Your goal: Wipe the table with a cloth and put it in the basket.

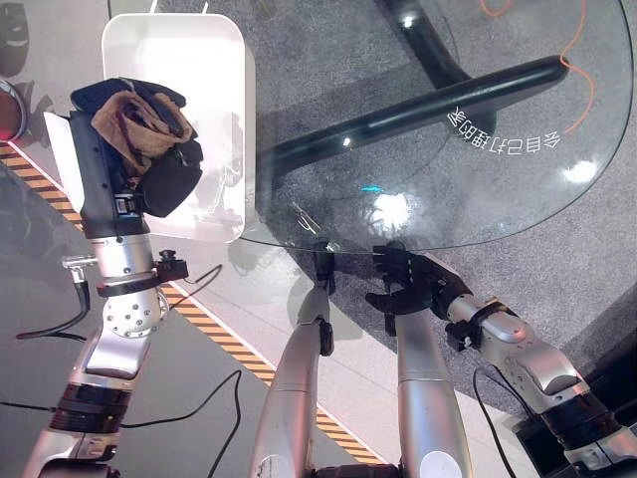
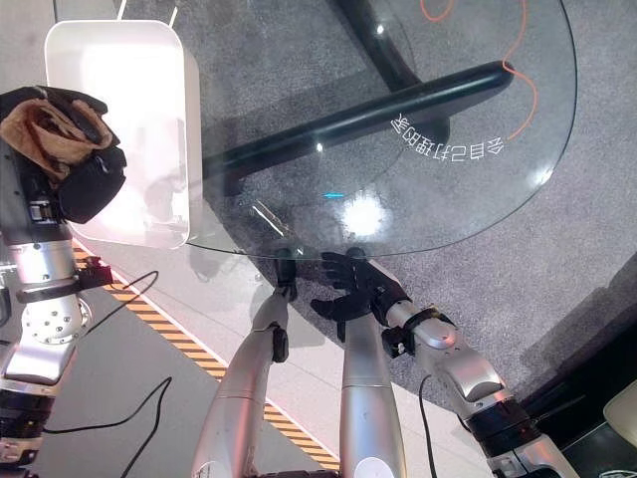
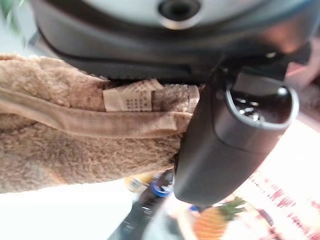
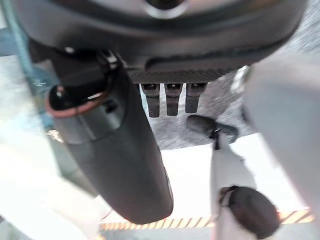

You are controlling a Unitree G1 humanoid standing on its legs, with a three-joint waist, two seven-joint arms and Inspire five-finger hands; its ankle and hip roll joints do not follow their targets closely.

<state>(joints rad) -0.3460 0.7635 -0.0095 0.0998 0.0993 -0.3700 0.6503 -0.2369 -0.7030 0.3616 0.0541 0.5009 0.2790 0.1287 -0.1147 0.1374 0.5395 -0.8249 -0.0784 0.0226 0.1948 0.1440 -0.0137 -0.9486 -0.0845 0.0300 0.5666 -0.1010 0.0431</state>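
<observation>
A round glass table [image 1: 478, 189] stands on grey carpet, its dark curved base showing through the top. A white rectangular basket [image 1: 214, 110] sits at the table's edge, on the robot's left side, partly overhanging the glass.

The robot's left hand [image 1: 159, 164] is raised right at the basket's near-left corner, overlapping its rim. Its dark fingers are curled round a tan, fluffy cloth [image 1: 139, 119], bunched into a wad that bulges out above the hand. In the left wrist view the cloth [image 3: 75, 135] presses against the palm with a folded hem and a small label showing, and the thumb [image 3: 220, 150] lies across it. The tight hold looks meant to keep the loose cloth gathered while it is carried, so no corner drags or snags on the basket wall.

The right hand [image 1: 413, 284] rests low at the table's near edge, well apart from the basket. Its fingers are spread and relaxed with nothing in them, the fingertips reaching up to the glass rim. It looks parked out of the way, leaving the work to the other arm.

Judging from this, wiping seems finished and the drop is the step in hand. The cloth sits at the basket's corner, not over its middle, so letting go here might leave it draped on the rim.
</observation>
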